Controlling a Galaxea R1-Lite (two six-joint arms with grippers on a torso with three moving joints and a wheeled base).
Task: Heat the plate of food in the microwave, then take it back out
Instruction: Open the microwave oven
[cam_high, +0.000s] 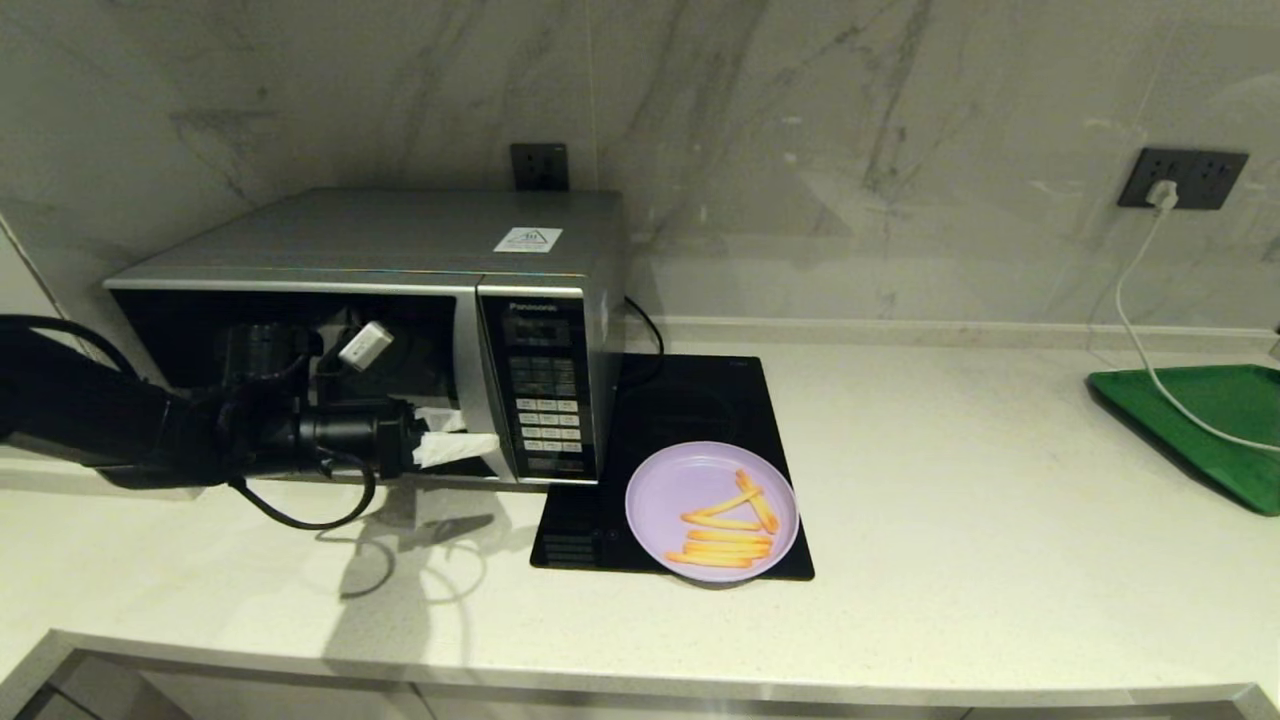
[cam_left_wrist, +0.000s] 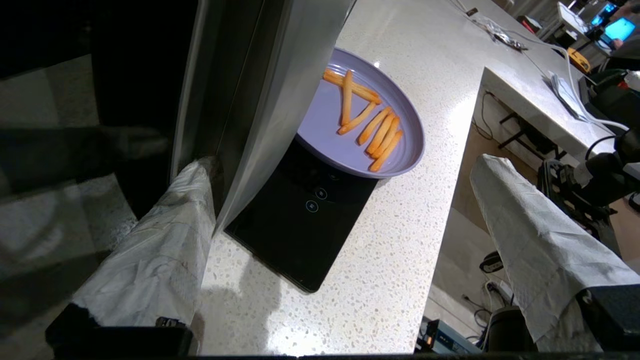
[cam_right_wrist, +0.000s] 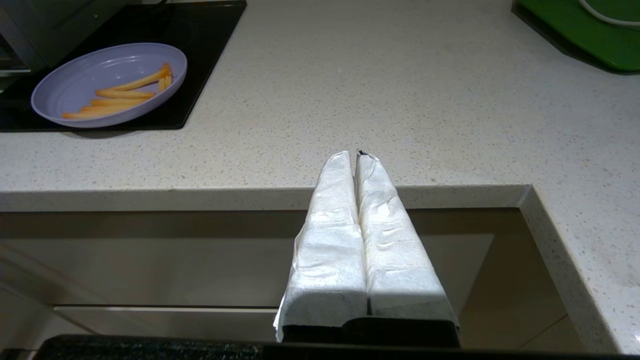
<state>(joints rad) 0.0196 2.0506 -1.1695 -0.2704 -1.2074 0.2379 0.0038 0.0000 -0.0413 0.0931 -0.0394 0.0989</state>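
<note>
The plate of food (cam_high: 668, 488), pale lilac with several orange fry sticks, sits on the black hob just right of the microwave (cam_high: 400, 240). It also shows in the left wrist view (cam_left_wrist: 320, 127) and the right wrist view (cam_right_wrist: 75, 92). My left gripper (cam_high: 465, 433) hovers in front of the microwave's dark glass door, at its right edge beside the button panel. It is open (cam_left_wrist: 341, 165) with nothing between its white-wrapped fingers. One finger (cam_left_wrist: 165, 240) lies against the door edge. My right gripper (cam_right_wrist: 356, 156) is shut and empty, low at the counter's front edge.
A black induction hob (cam_high: 690, 400) lies under the plate. A green tray (cam_high: 1215, 425) with a white cable across it stands at the far right. The pale counter (cam_high: 980, 520) stretches between hob and tray. The marble wall behind carries sockets.
</note>
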